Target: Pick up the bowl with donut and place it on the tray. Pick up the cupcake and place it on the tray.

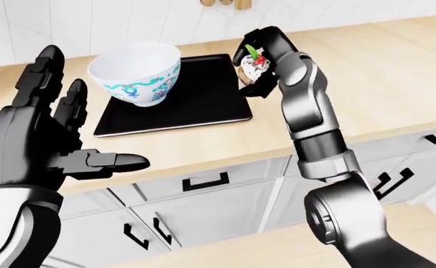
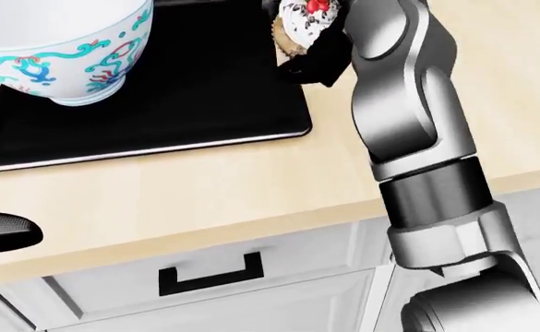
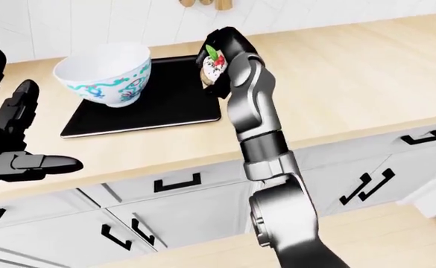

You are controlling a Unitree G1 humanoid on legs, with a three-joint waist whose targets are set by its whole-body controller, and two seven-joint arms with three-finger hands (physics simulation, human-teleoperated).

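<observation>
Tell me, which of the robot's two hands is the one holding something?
The right hand, raised above the black tray's right edge, with its fingers closed round the cupcake. The left hand is open and empty, off to the view's left of the bowl.

We see the bowl (image 1: 136,72) filling the tray's (image 1: 203,106) left half; its right half lies bare beneath the right hand (image 1: 261,61) holding the cupcake (image 1: 253,65). Bare counter (image 1: 382,78) spreads rightward.
</observation>
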